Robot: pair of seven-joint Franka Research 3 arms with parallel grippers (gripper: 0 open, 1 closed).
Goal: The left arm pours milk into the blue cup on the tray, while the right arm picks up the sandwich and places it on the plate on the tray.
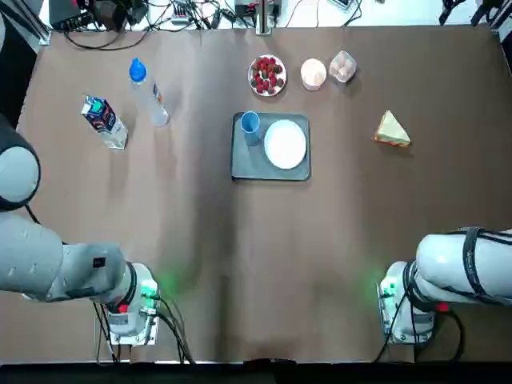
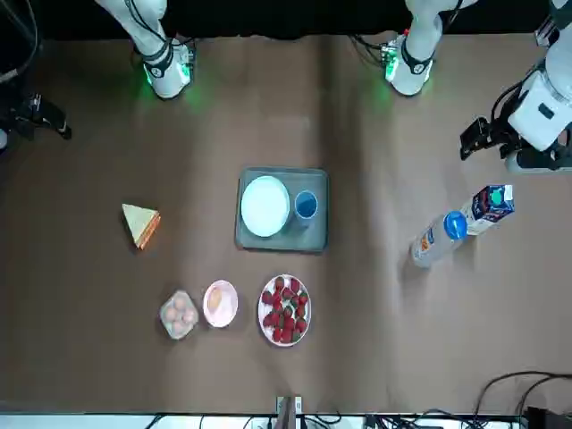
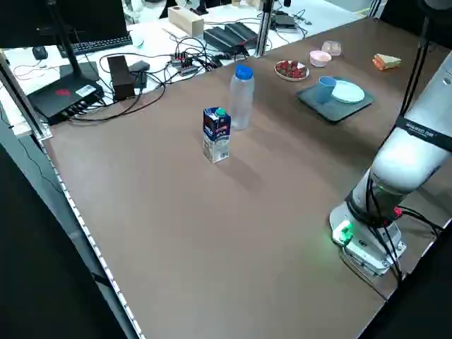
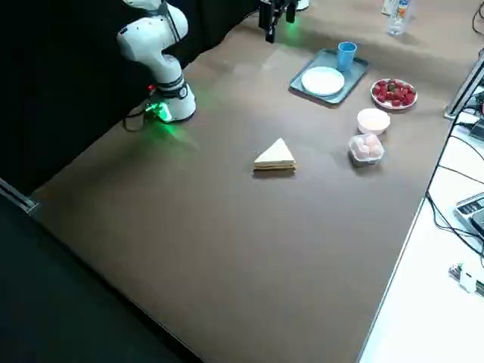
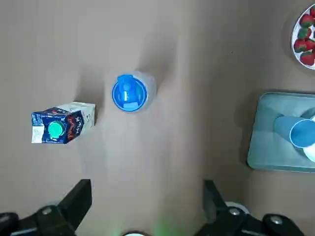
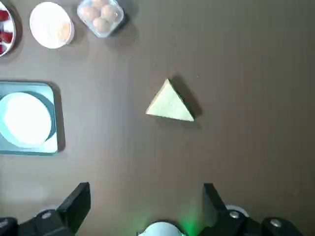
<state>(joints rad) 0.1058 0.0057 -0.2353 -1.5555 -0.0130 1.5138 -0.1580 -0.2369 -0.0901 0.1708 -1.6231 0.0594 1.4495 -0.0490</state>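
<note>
A blue and white milk carton (image 1: 104, 122) stands at the table's left, with its green cap seen from above in the left wrist view (image 5: 63, 123). At mid-table a grey tray (image 1: 248, 166) holds the blue cup (image 1: 250, 124) and a white plate (image 1: 285, 144). The triangular sandwich (image 1: 391, 130) lies on the table to the right of the tray. My left gripper (image 5: 147, 196) hovers open, high above the table, near the carton and the bottle. High over the sandwich (image 6: 170, 103), my right gripper (image 6: 146, 199) is also open. Neither holds anything.
A clear water bottle (image 1: 148, 94) with a blue cap stands just right of the carton. Behind the tray are a plate of strawberries (image 1: 267, 75), a small pink bowl (image 1: 314, 73) and a clear box of eggs (image 1: 342, 66). Cables run along the far edge.
</note>
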